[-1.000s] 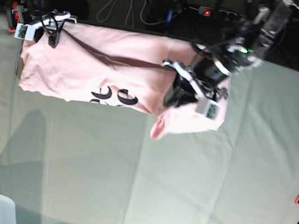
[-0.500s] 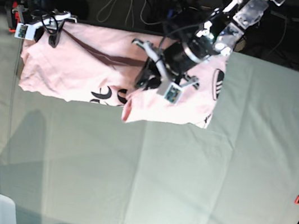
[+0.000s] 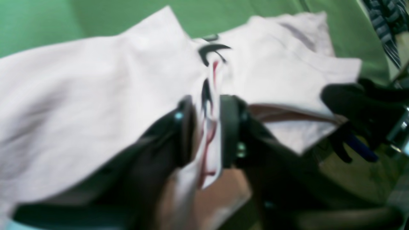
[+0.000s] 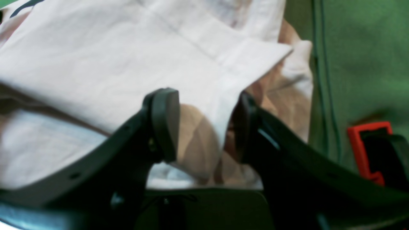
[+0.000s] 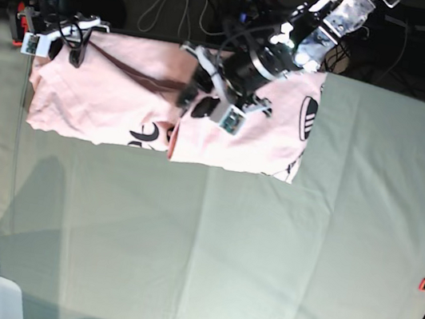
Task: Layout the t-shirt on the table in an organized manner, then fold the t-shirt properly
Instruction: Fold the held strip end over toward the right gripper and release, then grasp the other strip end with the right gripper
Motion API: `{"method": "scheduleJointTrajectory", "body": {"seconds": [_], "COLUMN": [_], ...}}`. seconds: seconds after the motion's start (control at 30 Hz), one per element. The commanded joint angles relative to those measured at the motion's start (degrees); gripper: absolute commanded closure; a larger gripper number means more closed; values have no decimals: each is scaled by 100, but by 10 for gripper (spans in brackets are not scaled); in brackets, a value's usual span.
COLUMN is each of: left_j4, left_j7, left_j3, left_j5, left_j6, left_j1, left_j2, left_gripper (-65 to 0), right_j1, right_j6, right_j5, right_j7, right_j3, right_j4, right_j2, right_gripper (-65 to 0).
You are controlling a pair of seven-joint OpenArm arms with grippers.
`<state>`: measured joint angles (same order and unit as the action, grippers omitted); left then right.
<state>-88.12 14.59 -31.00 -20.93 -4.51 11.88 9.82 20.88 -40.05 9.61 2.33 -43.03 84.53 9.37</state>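
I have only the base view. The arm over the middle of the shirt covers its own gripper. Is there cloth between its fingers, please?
Observer: Yes. In the left wrist view a fold of the t-shirt stands between the fingers of the left gripper. The picture is blurred, so I cannot tell whether they press it.
Operator: Is that fold plain or printed?
Observer: Printed. Black lettering and a thin red line run down it between the fingers.
Operator: And the gripper at the far corner of the shirt?
Observer: In the right wrist view the right gripper has its jaws well apart. A hemmed edge of the shirt reaches between them, near one finger only.
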Motion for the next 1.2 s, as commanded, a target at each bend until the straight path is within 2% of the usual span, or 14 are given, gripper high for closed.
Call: {"method": "scheduleJointTrajectory", "body": {"seconds": [0.0, 0.07, 0.2, 0.33, 0.4, 0.53, 0.73, 0.93, 1.07, 1.17], "left_j4": [-151, -248, -547, -810, -784, -608, -705, -846, -846, -846], "left_j7": [-127, -145, -136, -171, -171, -171, -171, -136, -127, -127], "left_j3": [-51, -148, -148, -78, 186, 854, 1839, 2823, 3404, 3791], "left_j5": [-13, -30, -13, -57, -74, -74, -136, -1068, -1507, -1665], "left_j6": [-81, -89, -72, -63, -63, -89, -98, -107, -107, -107], "left_j1": [-23, -23, 21, 21, 38, 302, 566, 733, 874, 970], "left_j2": [-11, 15, 68, 446, 569, 578, 569, 719, 930, 1035], "left_gripper": [-242, -279, -279, -279, -279, -279, -280, -280, -280, -280], "right_j1": [26, 8, 8, 8, -1, 8, 8, -299, -625, -888], "right_j6": [5, 5, 5, 5, 5, 5, 5, 5, 5, 5], "right_j5": [-86, -86, -86, -86, -86, -86, -95, -68, -68, -68], "right_j7": [-149, -149, -149, -149, -149, -140, -140, -132, -79, 211], "right_j3": [-18, -18, -36, -54, -54, -62, -62, -71, -238, -388], "right_j4": [105, 105, 105, 114, 202, 536, 773, 483, -18, -352], "right_j2": [-37, -37, -37, -37, -37, -37, -37, -62, -282, -554], "right_gripper": [-273, -273, -273, -274, -275, -291, -431, -478, -477, -477]}}
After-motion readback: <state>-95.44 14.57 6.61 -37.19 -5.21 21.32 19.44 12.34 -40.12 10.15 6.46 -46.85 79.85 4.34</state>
